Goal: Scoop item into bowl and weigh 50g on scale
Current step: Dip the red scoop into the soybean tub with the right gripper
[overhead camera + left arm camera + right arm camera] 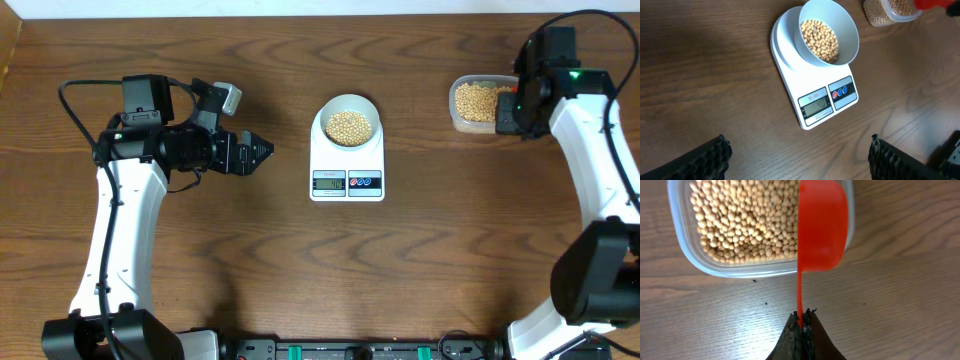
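At the centre of the dark brown wood-grain surface sits the flat white digital kitchen scale, a rounded rectangle with a grey LCD window and three round buttons beside it, one red and two blue. Digits show in the window and a line of small print runs above them, but neither is sharp enough to read with certainty. On the scale's platform stands the small round pale grey-blue bowl, which holds a shallow heap of small round tan-yellow beans. Well apart to the right of the scale stands a clear rounded-rectangular plastic tub, filled with more of the same beans. The right hand is closed tight on the thin handle of a red plastic scoop. In the wrist view the scoop's cup hangs over the tub's right-hand edge, turned on its side. The left hand is left of the scale and apart from it, with its fingers spread wide and holding nothing.
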Controlling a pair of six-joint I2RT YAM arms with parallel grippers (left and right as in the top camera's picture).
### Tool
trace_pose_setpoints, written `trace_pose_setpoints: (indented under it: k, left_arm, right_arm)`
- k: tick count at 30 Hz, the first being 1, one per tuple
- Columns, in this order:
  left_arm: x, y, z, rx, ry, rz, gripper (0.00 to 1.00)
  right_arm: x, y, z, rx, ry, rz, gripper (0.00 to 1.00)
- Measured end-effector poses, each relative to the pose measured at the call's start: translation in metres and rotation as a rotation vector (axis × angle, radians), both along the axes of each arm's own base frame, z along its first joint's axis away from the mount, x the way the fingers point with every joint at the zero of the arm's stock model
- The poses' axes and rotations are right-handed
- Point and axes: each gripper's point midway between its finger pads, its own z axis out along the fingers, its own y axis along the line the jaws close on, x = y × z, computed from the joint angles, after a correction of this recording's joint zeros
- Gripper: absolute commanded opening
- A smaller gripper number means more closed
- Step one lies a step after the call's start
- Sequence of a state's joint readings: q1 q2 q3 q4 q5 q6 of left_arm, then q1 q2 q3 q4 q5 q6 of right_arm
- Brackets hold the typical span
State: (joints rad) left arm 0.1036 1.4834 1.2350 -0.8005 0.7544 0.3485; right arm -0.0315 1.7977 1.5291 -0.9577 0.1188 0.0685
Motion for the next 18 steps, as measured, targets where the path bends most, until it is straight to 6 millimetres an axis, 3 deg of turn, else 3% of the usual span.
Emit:
trace_pose_setpoints:
  k: [5,18]
  left_arm:
    - [-0.0001,0.0,0.0,0.0,0.0,0.0,0.9]
    - [-0.0001,0.0,-0.0001,0.0,0.0,0.0,0.9]
  right_arm:
    - [0.0014,0.0015,-0.0139,-0.032,0.037,0.007,0.01]
    - [0.0035,-0.0064,-0.0145,-0.105,0.041,-0.005,0.01]
